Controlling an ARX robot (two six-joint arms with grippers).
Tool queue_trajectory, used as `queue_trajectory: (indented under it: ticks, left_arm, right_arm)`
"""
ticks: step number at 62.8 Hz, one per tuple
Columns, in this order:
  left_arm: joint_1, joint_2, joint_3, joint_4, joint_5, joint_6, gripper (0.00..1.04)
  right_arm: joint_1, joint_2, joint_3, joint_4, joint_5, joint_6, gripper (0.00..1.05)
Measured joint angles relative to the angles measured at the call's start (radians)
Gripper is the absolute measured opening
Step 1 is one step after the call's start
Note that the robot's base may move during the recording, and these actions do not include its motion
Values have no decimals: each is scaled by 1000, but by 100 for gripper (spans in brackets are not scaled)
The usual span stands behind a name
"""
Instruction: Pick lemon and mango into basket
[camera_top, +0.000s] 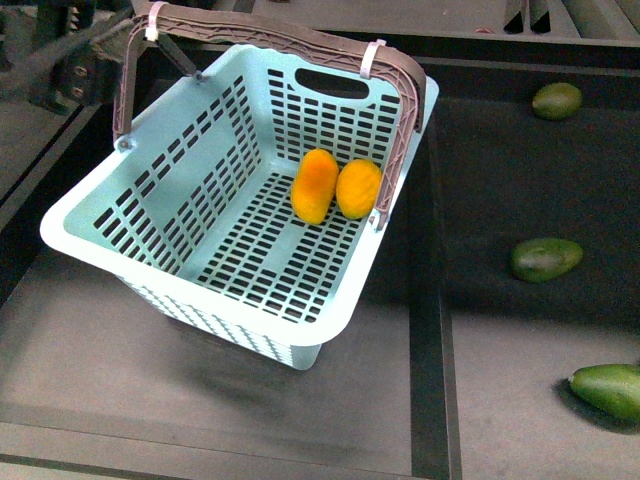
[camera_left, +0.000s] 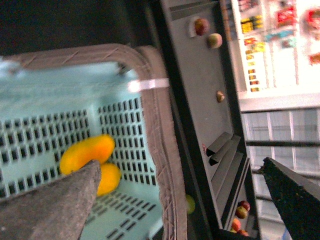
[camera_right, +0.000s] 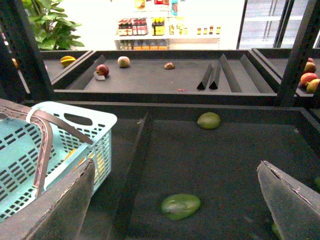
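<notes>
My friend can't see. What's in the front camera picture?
A light-blue basket with brown handles holds two orange-yellow fruits side by side, the mango and the lemon. Three green avocados lie on dark shelving to its right.

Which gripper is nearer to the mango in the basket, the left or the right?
Left. The left gripper is off the basket's back-left corner. The right gripper is outside it, back from the avocados.

Both end effectors (camera_left: 180, 195) (camera_right: 175, 200) wide apart, empty
</notes>
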Motion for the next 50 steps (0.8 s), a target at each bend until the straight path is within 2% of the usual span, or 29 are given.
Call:
queue_trajectory:
  ticks: [1, 4, 7, 11, 15, 16, 17, 19, 22, 26, 43, 46, 50]
  left_arm:
    - [5, -2, -29, 61, 6, 51, 81]
    - [29, -24, -131, 235, 29, 348, 72]
    - [60, -78, -222, 343, 50, 613, 61]
    - [96, -155, -300, 383, 74, 827, 49]
    - [126, -214, -363, 391, 100, 948, 38]
    - [135, -232, -387, 391, 106, 977, 33]
    - [167, -308, -479, 391, 141, 1057, 10]
    - [172, -316, -484, 393, 149, 1064, 4]
    - [204, -359, -556, 437, 195, 1077, 4]
    - [235, -426, -627, 415, 210, 1082, 4]
    - [297, -701, -731, 248, 278, 1088, 4]
    - [339, -753, -744, 208, 339, 1089, 4]
    - [376, -814, -756, 161, 346, 1090, 4]
  right_arm:
    - [0, 0, 0, 0, 0, 0, 96]
    - [0, 0, 0, 0, 1, 0, 96]
    - [0, 0, 0, 0, 1, 0, 96]
    - [0, 0, 0, 0, 0, 0, 96]
    - [0, 0, 0, 0, 0, 0, 96]
    - [0, 0, 0, 0, 0, 0, 96]
    - [0, 0, 0, 0, 1, 0, 96]
    - [0, 0, 0, 0, 0, 0, 96]
    - [0, 0, 0, 0, 1, 0, 96]
    - [0, 0, 0, 0, 1, 0, 96]
    - [0, 0, 0, 0, 0, 0, 96]
    - [0, 0, 0, 0, 0, 0, 96]
    - [0, 0, 0, 0, 0, 0, 96]
